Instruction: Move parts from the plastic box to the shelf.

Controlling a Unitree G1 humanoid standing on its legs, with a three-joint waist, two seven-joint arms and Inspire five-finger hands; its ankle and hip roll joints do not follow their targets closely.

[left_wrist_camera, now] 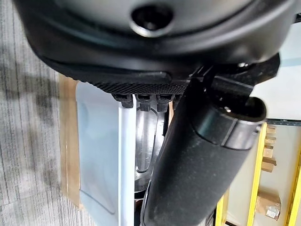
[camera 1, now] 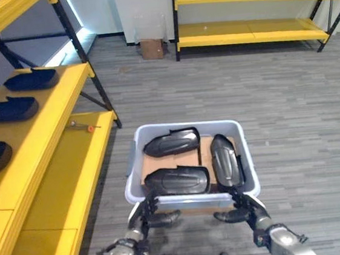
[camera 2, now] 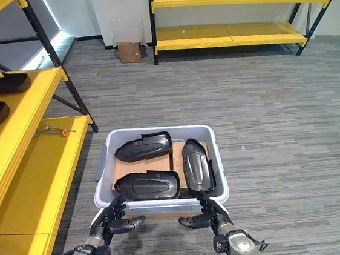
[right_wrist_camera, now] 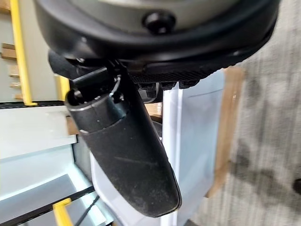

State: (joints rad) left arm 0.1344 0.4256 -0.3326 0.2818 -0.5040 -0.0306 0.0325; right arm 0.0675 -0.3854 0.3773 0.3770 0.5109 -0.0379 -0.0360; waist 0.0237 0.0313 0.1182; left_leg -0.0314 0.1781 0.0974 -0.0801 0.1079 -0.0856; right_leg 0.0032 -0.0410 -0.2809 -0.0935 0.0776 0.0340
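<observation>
At the lower middle of the frame the plastic box sits on cardboard, holding three black parts on cardboard. Open grey floor lies to its right and beyond; the yellow shelf runs along the left, carrying more dark parts. The left hand and right hand hold their fingers open at the box's near rim, thumbs below it.
</observation>
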